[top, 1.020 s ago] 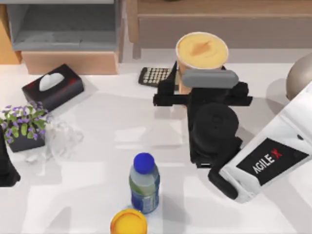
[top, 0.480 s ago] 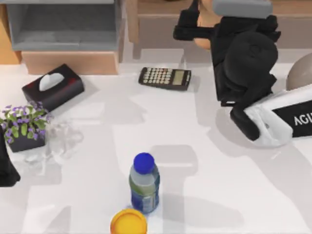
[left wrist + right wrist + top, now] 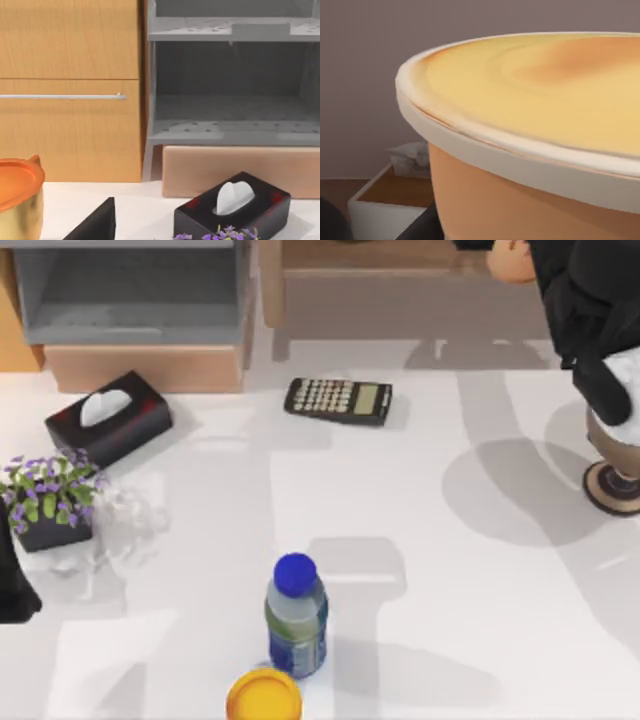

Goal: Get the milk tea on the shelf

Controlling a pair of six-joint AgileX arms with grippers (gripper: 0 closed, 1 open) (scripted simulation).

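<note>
One sliver of the milk tea [image 3: 512, 260] is seen from above over the shelf [image 3: 400, 280], beside the right gripper [image 3: 585, 290]; its grip cannot be told. Wrist-side, the cup's rim [image 3: 520, 160] looms close.

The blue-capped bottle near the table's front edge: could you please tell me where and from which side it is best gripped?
Grip the blue-capped bottle around its round body, below the cap, with the tool level. It stands upright, so a side grasp likely suits. Coming from the top view's right seems best, because the yellow lid sits close at its front-left.
</note>
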